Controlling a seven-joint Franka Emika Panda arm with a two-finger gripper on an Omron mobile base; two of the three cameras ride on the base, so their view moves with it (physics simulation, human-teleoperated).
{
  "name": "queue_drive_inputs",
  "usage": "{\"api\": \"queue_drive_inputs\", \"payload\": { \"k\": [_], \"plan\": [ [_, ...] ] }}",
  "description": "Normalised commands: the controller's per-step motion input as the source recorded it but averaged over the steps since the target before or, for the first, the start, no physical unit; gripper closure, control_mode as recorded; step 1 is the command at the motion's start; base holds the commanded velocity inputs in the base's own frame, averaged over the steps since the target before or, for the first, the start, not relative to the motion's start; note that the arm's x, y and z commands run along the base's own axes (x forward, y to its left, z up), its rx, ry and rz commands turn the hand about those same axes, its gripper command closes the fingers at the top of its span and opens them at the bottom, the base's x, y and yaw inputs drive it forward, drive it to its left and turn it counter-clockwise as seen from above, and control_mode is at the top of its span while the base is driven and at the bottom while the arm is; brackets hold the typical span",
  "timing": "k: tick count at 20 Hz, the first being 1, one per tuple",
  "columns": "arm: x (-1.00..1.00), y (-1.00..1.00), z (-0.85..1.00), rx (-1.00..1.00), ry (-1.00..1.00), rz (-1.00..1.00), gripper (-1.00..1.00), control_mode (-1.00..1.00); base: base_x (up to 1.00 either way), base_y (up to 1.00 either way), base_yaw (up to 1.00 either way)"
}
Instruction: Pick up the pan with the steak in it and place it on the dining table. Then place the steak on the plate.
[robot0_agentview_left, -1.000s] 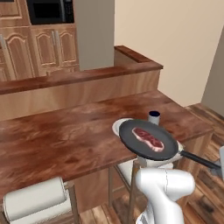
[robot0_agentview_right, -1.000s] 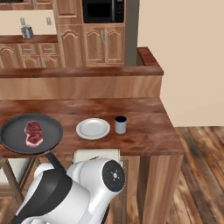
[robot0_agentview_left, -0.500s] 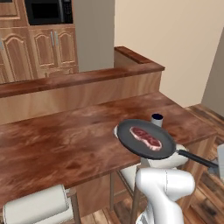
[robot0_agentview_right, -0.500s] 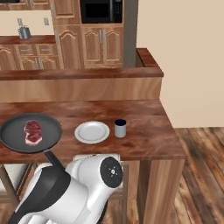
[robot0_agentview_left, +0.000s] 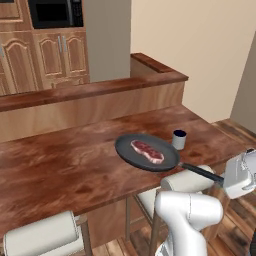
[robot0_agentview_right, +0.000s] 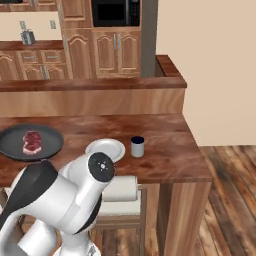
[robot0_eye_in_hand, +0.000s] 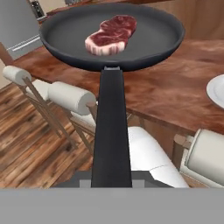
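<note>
Base rolled sideways since a second ago, views shifted; pan (robot0_agentview_left: 147, 151) with steak (robot0_eye_in_hand: 110, 34) now over surface (robot0_agentview_left: 60, 165), plate (robot0_agentview_right: 105, 149) at its 3 o'clock; hand (robot0_agentview_left: 239, 176) clamped on handle, set-down next

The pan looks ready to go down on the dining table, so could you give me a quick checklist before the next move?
1. Pan held by its handle: ok.
2. Steak inside the pan: ok.
3. Pan above the dining table: ok.
4. Pan clear of the plate and cup: ok in the right base view.
5. Pan touching the table: cannot tell.
6. Finger grip on the handle: ok.
</note>
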Motion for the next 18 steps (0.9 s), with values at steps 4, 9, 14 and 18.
{"api": "queue_drive_inputs", "payload": {
  "k": [4,9,14,18],
  "plan": [
    [-0.01,0.28,-0.03,0.0,0.0,-0.07,1.0,-1.0,0.0,0.0,0.0],
    [-0.34,0.31,-0.03,-0.01,-0.05,-0.06,1.0,-1.0,0.0,0.0,0.0],
    [-0.47,0.55,-0.06,-0.01,-0.05,-0.26,1.0,-1.0,0.0,0.0,0.0],
    [-0.48,0.45,-0.11,0.01,-0.09,-0.32,1.0,-1.0,0.0,0.0,0.0]
  ]
}}
